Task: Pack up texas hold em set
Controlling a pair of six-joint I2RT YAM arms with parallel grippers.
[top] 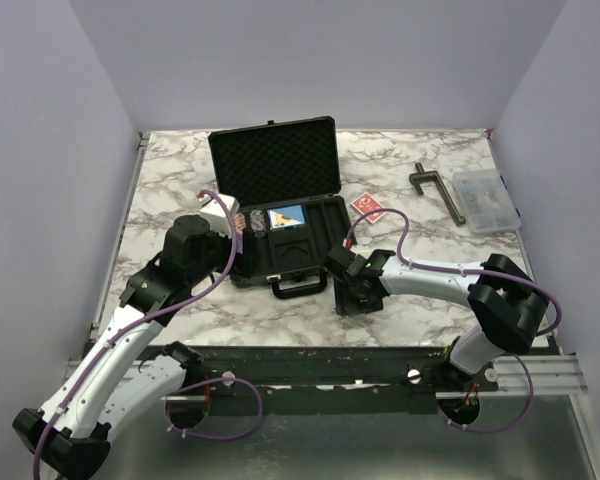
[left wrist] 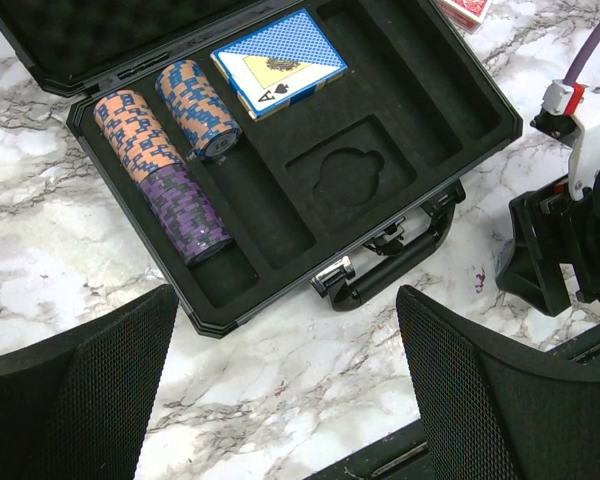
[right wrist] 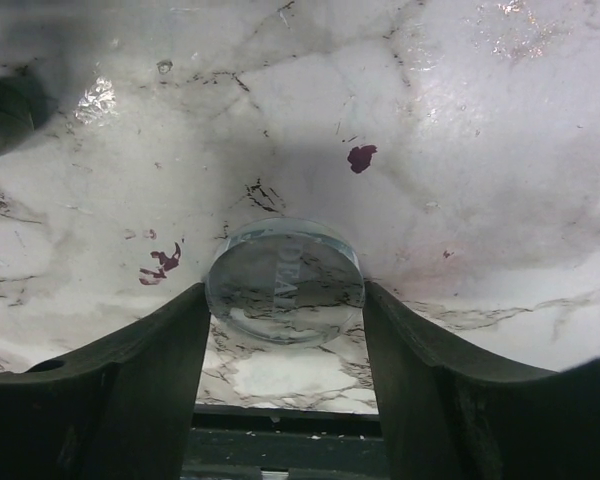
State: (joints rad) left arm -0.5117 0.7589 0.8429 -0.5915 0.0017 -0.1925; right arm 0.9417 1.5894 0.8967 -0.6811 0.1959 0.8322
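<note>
The black case (top: 323,232) lies open at the table's middle, lid (top: 276,158) upright, handle (top: 298,286) toward me. In the left wrist view its tray (left wrist: 380,110) holds a blue card deck (left wrist: 278,60) and orange (left wrist: 135,135), blue-orange (left wrist: 198,108) and purple (left wrist: 185,212) chip stacks. A red card deck (top: 368,206) lies on the table right of the case. My left gripper (left wrist: 280,390) is open and empty above the marble by the case's front left corner. My right gripper (right wrist: 285,330) is closing on a clear round dealer button (right wrist: 285,280) at the table surface, right of the handle (top: 355,295).
A dark crank-shaped tool (top: 438,190) and a clear plastic compartment box (top: 485,200) lie at the far right. A black rail (top: 380,360) runs along the table's near edge. White walls stand on three sides.
</note>
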